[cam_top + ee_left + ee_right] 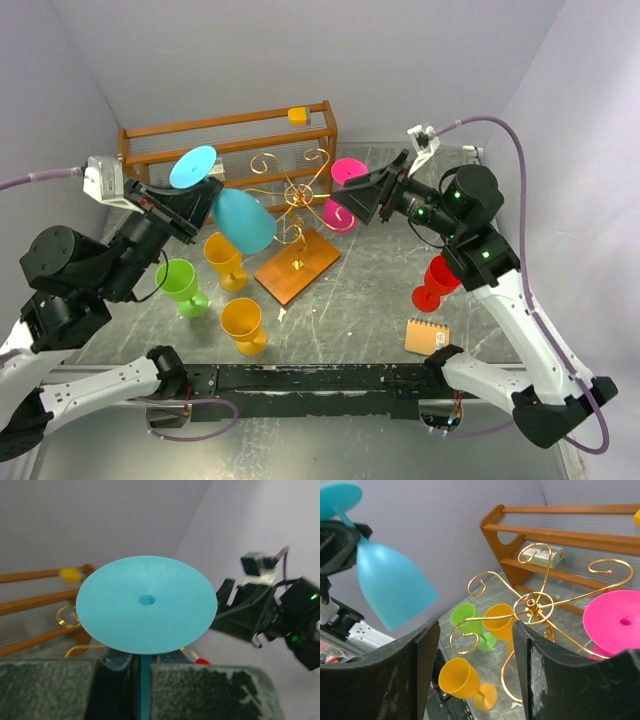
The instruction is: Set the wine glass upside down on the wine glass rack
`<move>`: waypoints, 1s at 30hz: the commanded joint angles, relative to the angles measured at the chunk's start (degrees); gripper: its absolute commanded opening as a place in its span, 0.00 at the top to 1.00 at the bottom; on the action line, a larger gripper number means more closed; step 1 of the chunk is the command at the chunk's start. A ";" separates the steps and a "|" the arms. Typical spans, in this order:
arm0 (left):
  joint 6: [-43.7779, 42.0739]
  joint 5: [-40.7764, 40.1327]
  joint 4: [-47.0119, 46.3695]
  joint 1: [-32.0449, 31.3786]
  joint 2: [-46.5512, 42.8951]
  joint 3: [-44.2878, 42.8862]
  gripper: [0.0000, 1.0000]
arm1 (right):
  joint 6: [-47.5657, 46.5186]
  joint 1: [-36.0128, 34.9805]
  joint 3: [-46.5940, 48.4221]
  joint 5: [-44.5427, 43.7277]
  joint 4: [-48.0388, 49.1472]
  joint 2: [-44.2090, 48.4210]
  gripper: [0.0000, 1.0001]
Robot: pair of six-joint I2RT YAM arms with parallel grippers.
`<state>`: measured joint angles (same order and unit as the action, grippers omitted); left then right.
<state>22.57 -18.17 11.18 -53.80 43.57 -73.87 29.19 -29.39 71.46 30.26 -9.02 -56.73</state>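
A blue wine glass (243, 221) hangs upside down, tilted, its round foot (146, 605) uppermost. My left gripper (205, 192) is shut on its thin stem (144, 690), just left of the wine glass rack (295, 195). That rack is gold wire with curled arms on a rectangular wooden base (297, 265). A pink wine glass (340, 213) hangs upside down on the rack's right side, foot (615, 622) on top. My right gripper (352, 200) is open beside the pink glass, and between its fingers (475, 670) there is only air.
A brown slatted shelf (230, 140) stands behind the rack, with a small yellow object (297, 115) on top. Two orange glasses (225, 258) (243, 325) and a green one (182, 285) stand upright at front left. A red glass (437, 283) and a notepad (427, 336) are at right.
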 commanded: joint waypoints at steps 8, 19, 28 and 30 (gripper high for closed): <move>-17.65 -6.11 6.12 0.06 -10.70 11.72 0.93 | 14.29 -10.65 2.35 -9.44 10.73 -6.79 0.40; -26.08 2.48 1.61 0.07 -13.73 17.47 0.93 | 16.17 -25.64 4.14 -30.06 15.59 -14.91 0.41; -28.77 -0.62 -1.32 0.10 -13.92 21.99 0.93 | 20.91 -26.24 0.79 -26.60 23.34 -17.12 0.42; -28.49 -1.54 -2.36 0.09 -14.03 22.60 0.93 | 21.54 -26.33 0.63 -27.14 23.11 -17.04 0.42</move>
<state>-4.45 -17.89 13.45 -53.80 30.00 -52.12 48.58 -55.22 72.49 3.49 9.69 -74.28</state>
